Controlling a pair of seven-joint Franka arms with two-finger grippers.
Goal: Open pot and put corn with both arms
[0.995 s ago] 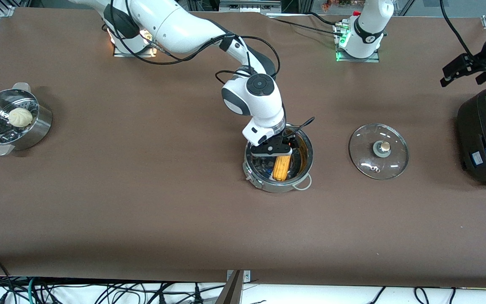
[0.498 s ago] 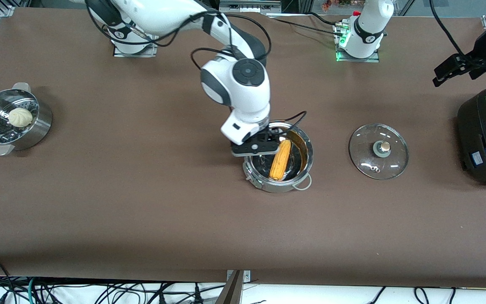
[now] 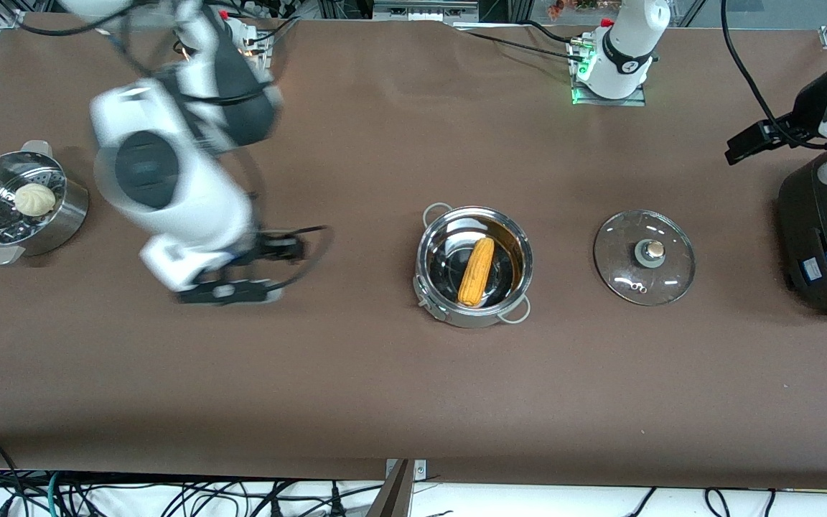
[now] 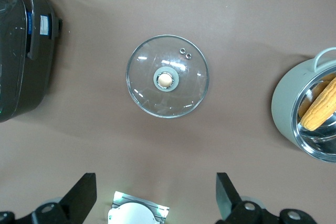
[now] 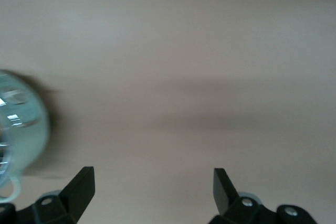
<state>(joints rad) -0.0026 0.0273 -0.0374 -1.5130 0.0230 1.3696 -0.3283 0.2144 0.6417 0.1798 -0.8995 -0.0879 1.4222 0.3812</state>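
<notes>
The steel pot [image 3: 433, 287] stands open in the middle of the table. The yellow-orange corn [image 3: 477, 271] lies inside it. The glass lid [image 3: 645, 257] with its brass knob lies flat on the table beside the pot, toward the left arm's end. My right gripper [image 3: 223, 292] is open and empty over bare table, between the pot and the steamer pot. In the right wrist view the gripper [image 5: 152, 184] shows open, and the pot [image 5: 21, 124] is a blur at the edge. My left gripper [image 3: 741, 148] is open and empty, up beside the black cooker. The left wrist view shows that gripper [image 4: 155, 198], the lid [image 4: 167, 83], the pot [image 4: 286, 111] and the corn [image 4: 320, 111].
A perforated steel steamer pot [image 3: 62, 222] with a white bun [image 3: 34, 199] stands at the right arm's end. The big black cooker [image 3: 826, 237] stands at the left arm's end and also shows in the left wrist view [image 4: 21, 51]. Brown table surface surrounds the pot.
My right gripper has let go of the corn, which now lies in the pot. It has swung away toward the right arm's end. My left gripper has drifted slightly by the cooker.
</notes>
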